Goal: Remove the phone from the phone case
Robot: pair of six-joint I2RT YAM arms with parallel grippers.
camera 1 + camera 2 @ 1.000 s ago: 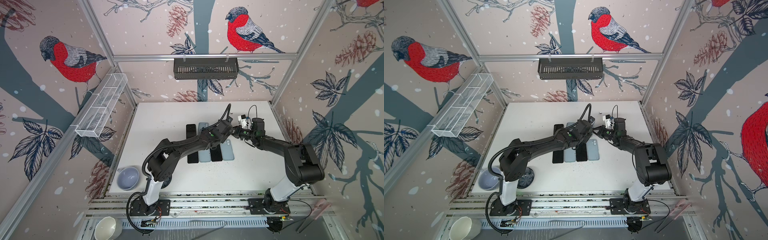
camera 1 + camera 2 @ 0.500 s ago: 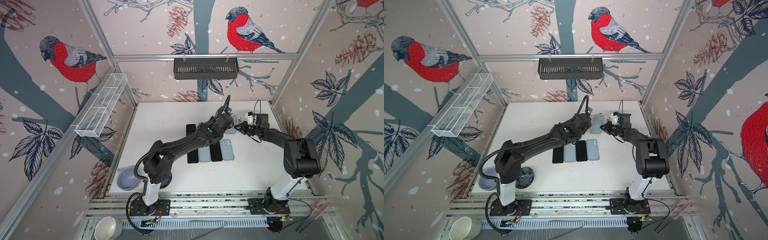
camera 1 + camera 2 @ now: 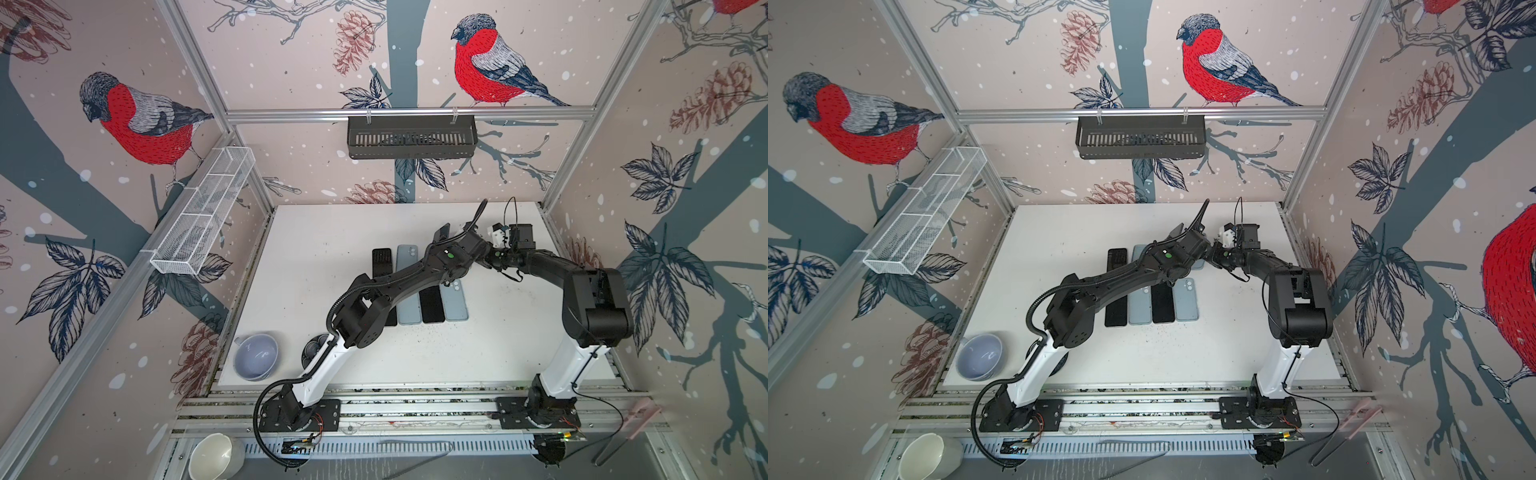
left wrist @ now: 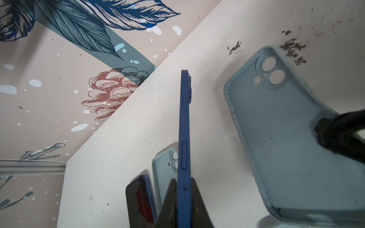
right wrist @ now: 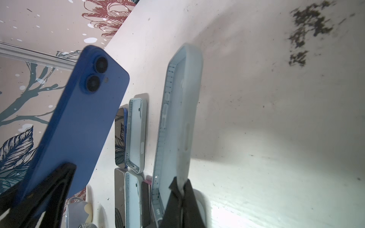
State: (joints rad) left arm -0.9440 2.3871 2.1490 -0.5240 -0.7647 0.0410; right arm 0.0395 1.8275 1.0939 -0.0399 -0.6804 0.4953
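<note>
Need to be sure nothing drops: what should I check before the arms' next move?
1. Grip on the phone: ok, left gripper is shut on one end.
2. Grip on the case: ok, right gripper pinches its long side wall.
3. Is the phone fully out of the case: ok, the case is empty and a gap separates them.
4. Bare table for setting down: ok, it shows beside the case.
5. Grip firmness: cannot tell.
</note>
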